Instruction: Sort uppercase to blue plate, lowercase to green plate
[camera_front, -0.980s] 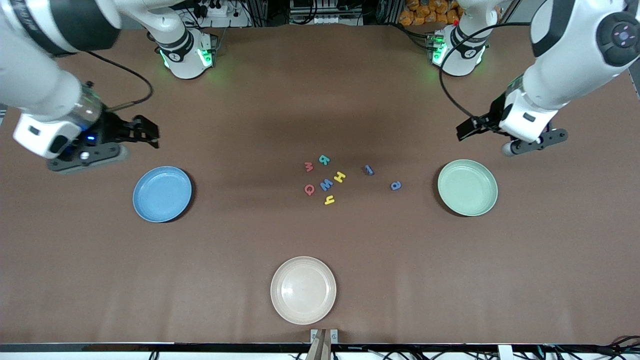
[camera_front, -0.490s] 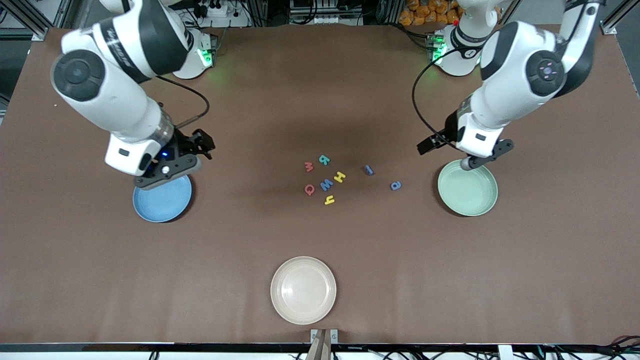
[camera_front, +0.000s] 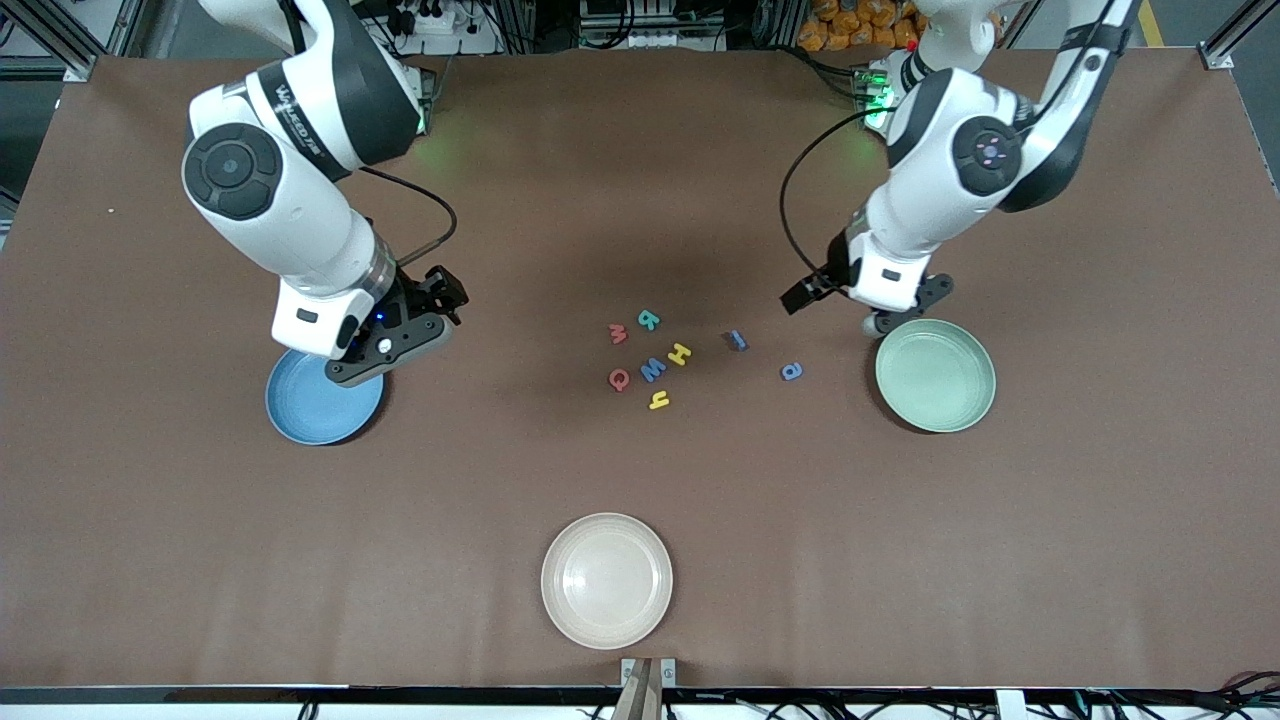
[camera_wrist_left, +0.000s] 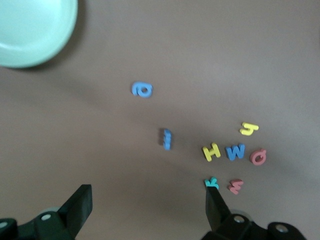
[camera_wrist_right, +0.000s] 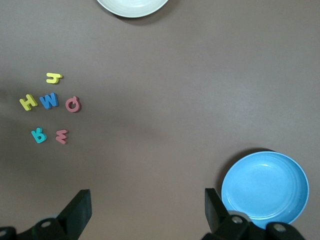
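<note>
The uppercase letters lie mid-table: teal R (camera_front: 650, 319), yellow H (camera_front: 680, 353), blue W (camera_front: 653, 369), red Q (camera_front: 619, 378). Among them are lowercase red m (camera_front: 617, 333) and yellow h (camera_front: 659, 401). Two blue lowercase letters, a straight one (camera_front: 737, 340) and a rounded one (camera_front: 791, 371), lie toward the green plate (camera_front: 935, 375). The blue plate (camera_front: 310, 408) sits partly under the right arm's hand. My right gripper (camera_front: 450, 290) hangs open and empty between that plate and the letters. My left gripper (camera_front: 800, 297) hangs open and empty between the green plate and the blue letters.
A cream plate (camera_front: 606, 580) sits near the table edge closest to the front camera. The brown table top (camera_front: 640, 480) is bare between the three plates except for the letters. Both arm bases stand along the table's edge farthest from the camera.
Both arms have swung in from the table's ends toward the middle. The right gripper crossed over the blue plate's rim; the left gripper passed the green plate. The letters have not moved.
</note>
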